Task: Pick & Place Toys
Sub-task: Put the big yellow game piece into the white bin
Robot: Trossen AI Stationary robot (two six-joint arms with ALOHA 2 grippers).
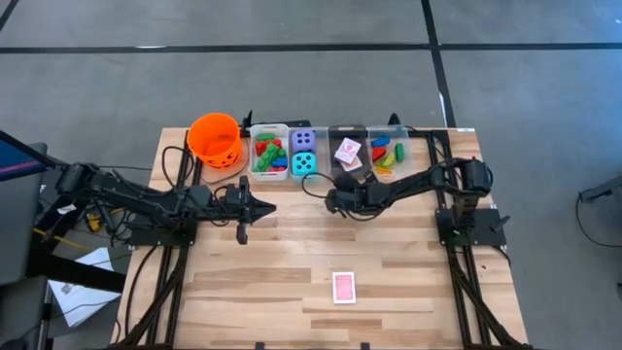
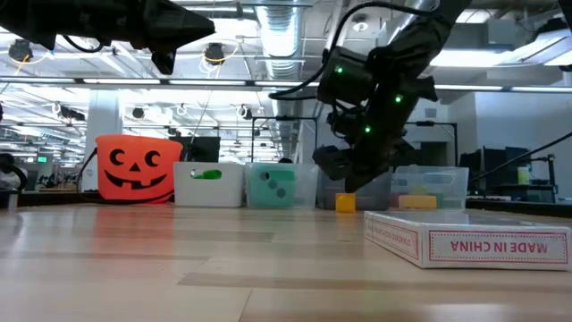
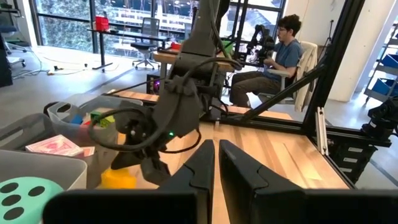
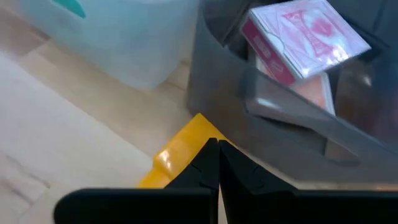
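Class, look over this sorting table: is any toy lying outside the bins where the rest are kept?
Yes. A pink card pack lies alone on the near table, and a yellow brick sits on the wood by the card bin, under the right gripper.

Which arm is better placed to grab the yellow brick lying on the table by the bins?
Right. The right gripper hangs directly above the yellow brick; the left gripper waits farther away.

Overhead camera looks straight down on the whole table (image 1: 292,282). Low camera sits at tabletop level, facing the bin row (image 2: 268,185). Left wrist camera looks across at the right gripper (image 3: 146,163). Right wrist camera hangs close above the yellow brick (image 4: 180,155) under its fingertips, which all but the overhead view share.
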